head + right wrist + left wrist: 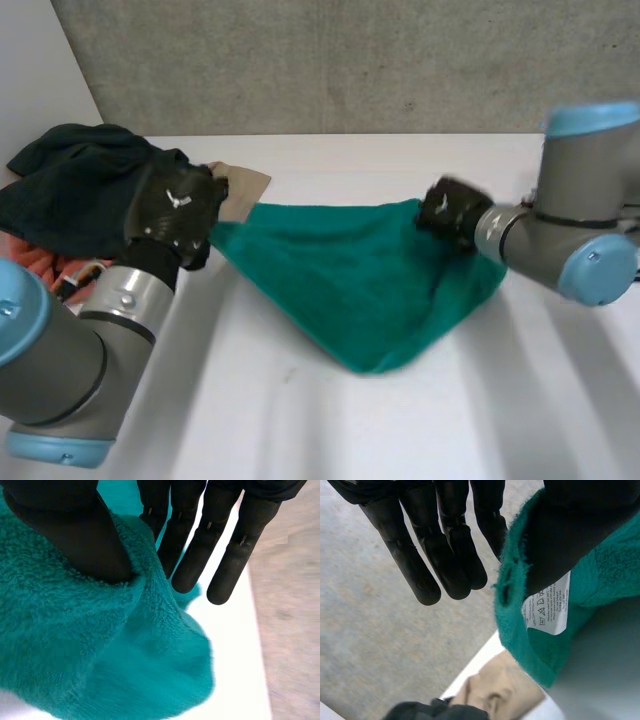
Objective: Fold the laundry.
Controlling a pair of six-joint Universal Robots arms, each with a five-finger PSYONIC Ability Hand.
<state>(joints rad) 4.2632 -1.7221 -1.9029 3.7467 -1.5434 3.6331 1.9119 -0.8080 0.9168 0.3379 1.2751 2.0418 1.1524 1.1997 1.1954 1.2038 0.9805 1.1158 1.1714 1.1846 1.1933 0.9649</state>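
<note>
A green terry towel [360, 290] is stretched across the white table between my two hands and sags to a point toward the front. My left hand [175, 205] is at the towel's left corner. There its thumb [570, 535] presses on the towel [615, 565] beside a white care label [547, 610], while the fingers [420, 565] stay straight. My right hand [450, 210] holds the right corner. Its thumb [75, 535] is sunk into the towel [75, 645], and an edge of the cloth runs between the thumb and the straight fingers [200, 545].
A heap of dark clothing [70, 180] lies at the table's left, with an orange piece [35, 260] under it. A beige cloth [245, 190] lies just behind the left hand, and beyond the towel corner in the left wrist view as the beige cloth [500, 690]. A grey wall [330, 60] stands behind the table.
</note>
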